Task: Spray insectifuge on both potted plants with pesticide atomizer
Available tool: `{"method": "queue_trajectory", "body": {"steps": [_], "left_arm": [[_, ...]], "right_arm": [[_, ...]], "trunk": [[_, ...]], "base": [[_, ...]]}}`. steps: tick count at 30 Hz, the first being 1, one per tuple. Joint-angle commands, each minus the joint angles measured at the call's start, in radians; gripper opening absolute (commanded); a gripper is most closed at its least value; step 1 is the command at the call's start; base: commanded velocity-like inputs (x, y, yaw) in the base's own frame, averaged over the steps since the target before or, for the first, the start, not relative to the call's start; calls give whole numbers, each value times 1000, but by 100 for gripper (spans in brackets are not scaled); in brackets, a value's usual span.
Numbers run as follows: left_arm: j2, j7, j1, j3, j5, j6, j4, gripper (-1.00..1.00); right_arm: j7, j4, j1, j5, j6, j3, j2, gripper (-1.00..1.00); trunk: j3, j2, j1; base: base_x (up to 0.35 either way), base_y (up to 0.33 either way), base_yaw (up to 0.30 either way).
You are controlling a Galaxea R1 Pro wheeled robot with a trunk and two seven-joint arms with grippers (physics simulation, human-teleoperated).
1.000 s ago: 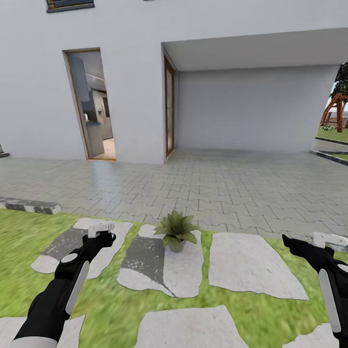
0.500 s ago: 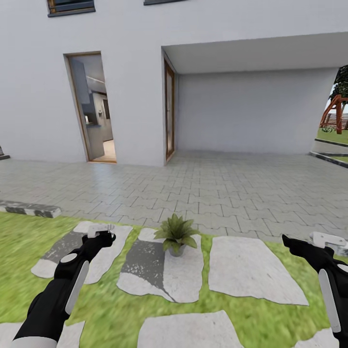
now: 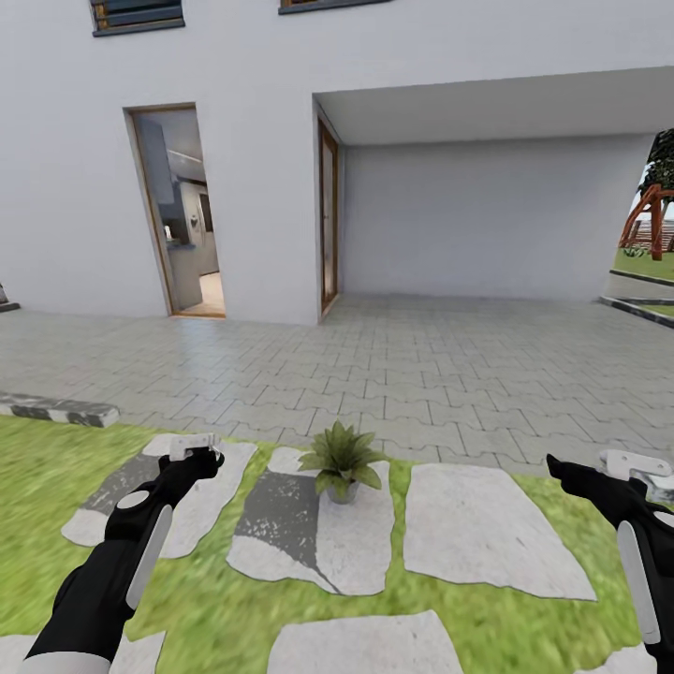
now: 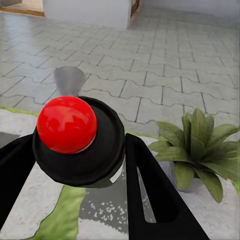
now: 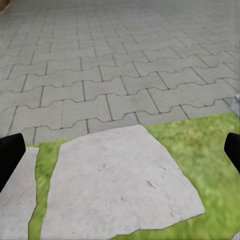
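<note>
The pesticide atomizer shows its red button top and dark round body between the two black fingers of my left gripper, which is shut on it. In the head view that left gripper hangs over a stepping stone, left of a potted plant. This potted plant, a rosette of broad green leaves in a little grey pot, stands on a stone just beyond and beside the atomizer. My right gripper is held at the right, open, its fingers wide apart over a stone, nothing between them.
Pale stepping stones lie in the green lawn. Grey block paving runs to a white house with an open doorway and a covered bay. A low stone kerb lies at the left.
The whole head picture has shifted a little: the house now sits lower and the potted plant does too. Both arms keep their places in the picture.
</note>
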State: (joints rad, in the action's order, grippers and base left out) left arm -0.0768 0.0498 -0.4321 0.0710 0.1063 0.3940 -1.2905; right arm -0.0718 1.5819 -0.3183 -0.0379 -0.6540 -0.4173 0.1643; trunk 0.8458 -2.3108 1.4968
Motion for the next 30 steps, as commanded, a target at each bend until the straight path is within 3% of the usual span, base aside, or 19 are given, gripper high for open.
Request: {"method": "queue_trajectory", "body": {"steps": [1, 20, 30], "left_arm": [[0, 2, 0, 1, 10, 6, -1, -100], [-9, 2, 1, 6, 7, 9, 1, -100], [-4, 4, 10, -2, 10, 68, -6, -100]], "right_arm": [[-3, 1, -1, -4, -5, -1, 0, 100], [-2, 2, 1, 3, -10, 1, -2, 100], [-3, 3, 1, -1, -14, -1, -1, 100]], "trunk": [[-2, 7, -4], [-62, 140, -77], [-93, 210, -115]], "base": [[0, 0, 0], [0, 0, 0], [0, 0, 0]]}}
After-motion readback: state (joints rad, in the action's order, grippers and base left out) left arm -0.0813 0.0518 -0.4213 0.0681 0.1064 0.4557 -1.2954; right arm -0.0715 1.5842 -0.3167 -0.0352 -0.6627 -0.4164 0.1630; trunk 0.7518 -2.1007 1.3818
